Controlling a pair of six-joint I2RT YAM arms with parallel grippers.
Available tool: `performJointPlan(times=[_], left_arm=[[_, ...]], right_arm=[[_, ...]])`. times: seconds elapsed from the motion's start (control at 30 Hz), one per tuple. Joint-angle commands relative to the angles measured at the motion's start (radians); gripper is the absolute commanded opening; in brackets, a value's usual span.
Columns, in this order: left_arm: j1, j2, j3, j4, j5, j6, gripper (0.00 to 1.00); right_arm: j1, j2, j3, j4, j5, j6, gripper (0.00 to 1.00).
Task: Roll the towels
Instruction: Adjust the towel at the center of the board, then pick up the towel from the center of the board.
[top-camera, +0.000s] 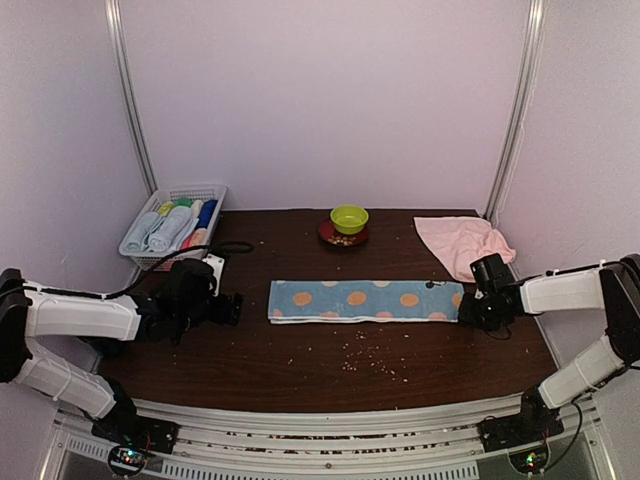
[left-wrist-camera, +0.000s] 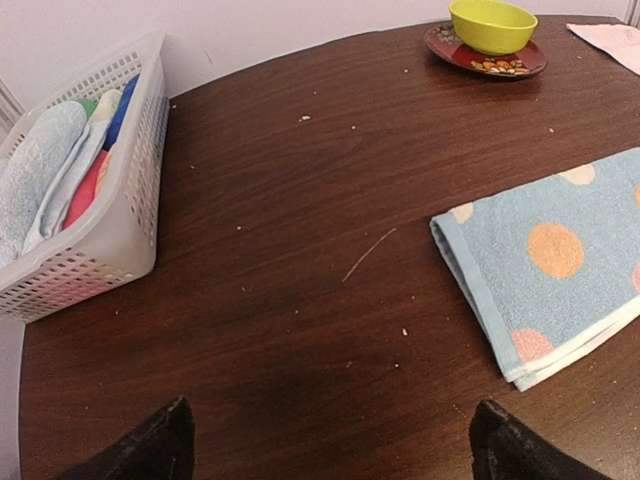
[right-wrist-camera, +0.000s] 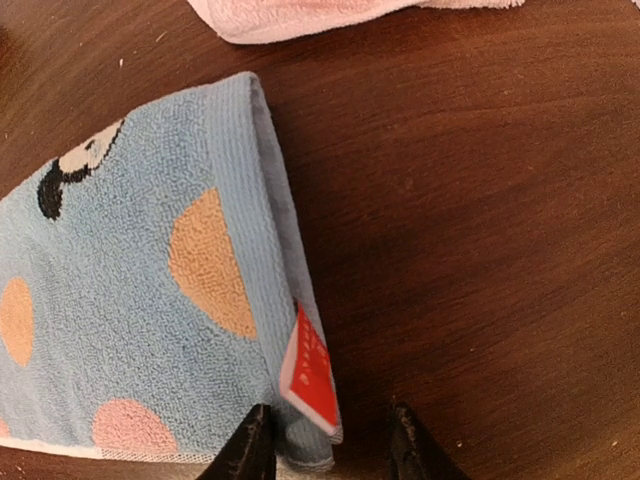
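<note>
A light blue towel (top-camera: 365, 300) with orange and pink dots lies folded into a long strip across the middle of the table. Its left end shows in the left wrist view (left-wrist-camera: 560, 260). My right gripper (top-camera: 468, 310) is at its right end. In the right wrist view the jaws (right-wrist-camera: 325, 455) stand apart around the towel's near corner (right-wrist-camera: 130, 300), where a red tag (right-wrist-camera: 310, 370) hangs; the right finger is clear of the cloth. A pale pink towel (top-camera: 460, 243) lies crumpled at the back right. My left gripper (top-camera: 232, 308) hovers wide open (left-wrist-camera: 335, 450) over bare wood, left of the strip.
A white mesh basket (top-camera: 190, 188) with several rolled cloths stands at the back left (left-wrist-camera: 110, 240). A green bowl (top-camera: 349, 217) sits on a red plate (top-camera: 343, 238) at the back centre. Crumbs are scattered on the dark wood in front of the strip.
</note>
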Motion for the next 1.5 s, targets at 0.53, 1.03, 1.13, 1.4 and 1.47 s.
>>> performJointPlan(times=[0.53, 1.03, 1.13, 1.4, 1.47], left_arm=[[-0.008, -0.022, -0.007, 0.025, -0.003, 0.012, 0.98], [-0.008, -0.022, -0.007, 0.024, -0.002, 0.011, 0.98], [-0.007, -0.022, -0.007, 0.024, -0.002, 0.010, 0.98], [-0.007, -0.016, -0.006, 0.023, -0.003, 0.010, 0.98], [-0.007, -0.015, -0.006, 0.023, -0.004, 0.010, 0.98]], right_arm=[[-0.018, 0.037, -0.057, 0.121, -0.069, 0.069, 0.23], [-0.018, -0.034, -0.024, 0.092, 0.016, 0.053, 0.00], [-0.016, -0.059, 0.010, 0.062, 0.028, 0.029, 0.00], [0.039, -0.141, 0.099, 0.005, -0.017, -0.038, 0.00], [0.080, -0.143, 0.122, -0.003, -0.015, -0.044, 0.00]])
